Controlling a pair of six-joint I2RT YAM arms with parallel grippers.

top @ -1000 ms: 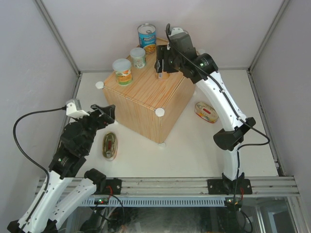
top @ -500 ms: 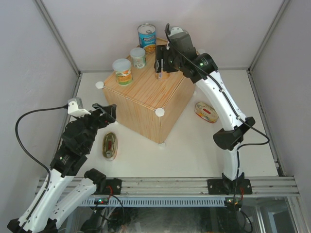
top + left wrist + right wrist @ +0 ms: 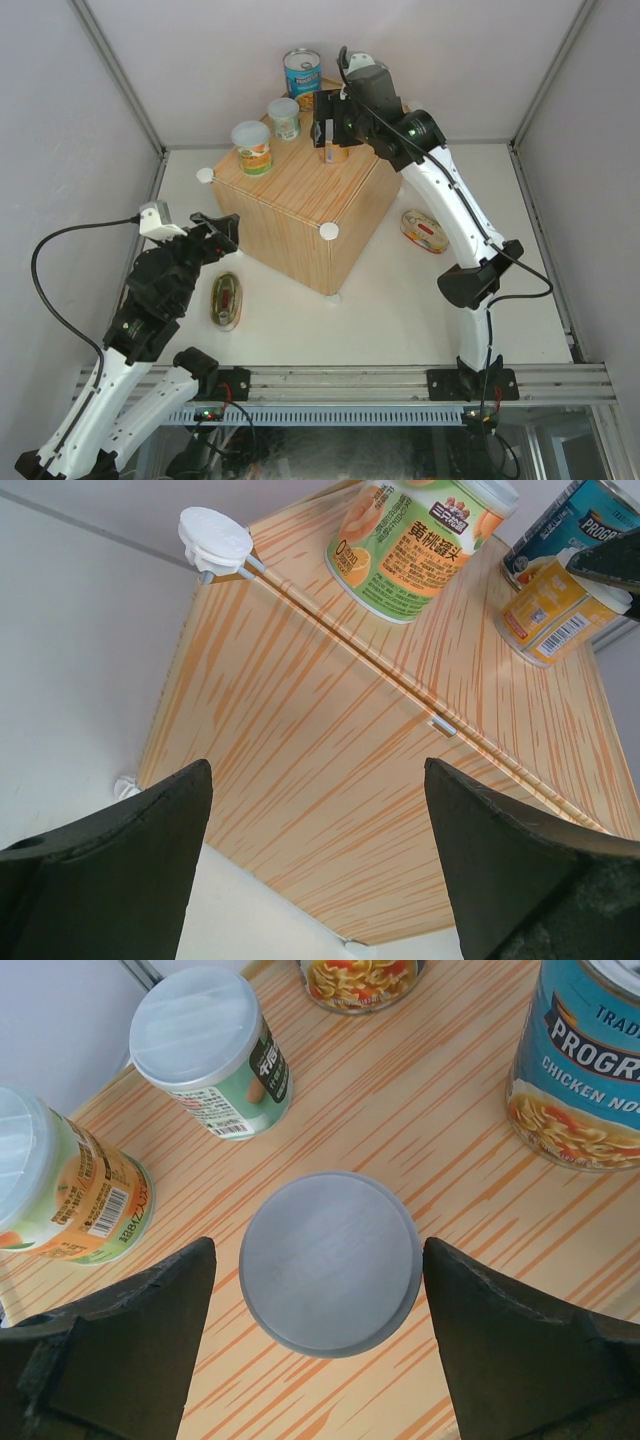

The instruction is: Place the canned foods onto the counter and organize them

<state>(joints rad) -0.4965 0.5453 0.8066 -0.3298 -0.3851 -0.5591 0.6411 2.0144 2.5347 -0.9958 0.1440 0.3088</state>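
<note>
Hovering over the counter [image 3: 300, 215], right claw [image 3: 318, 1252] is spread, one finger on either side of a small pale-lidded can [image 3: 330, 1290], with a gap on the left side only, not pinching. Tall blue can [image 3: 585, 1070] stands just right of it, green-label can [image 3: 210, 1055] and orange-label can [image 3: 60, 1190] to its left. Left claw [image 3: 318, 775] is spread, empty, facing the counter's side wall. Oval tin [image 3: 226, 299] lies near it, off the counter.
</note>
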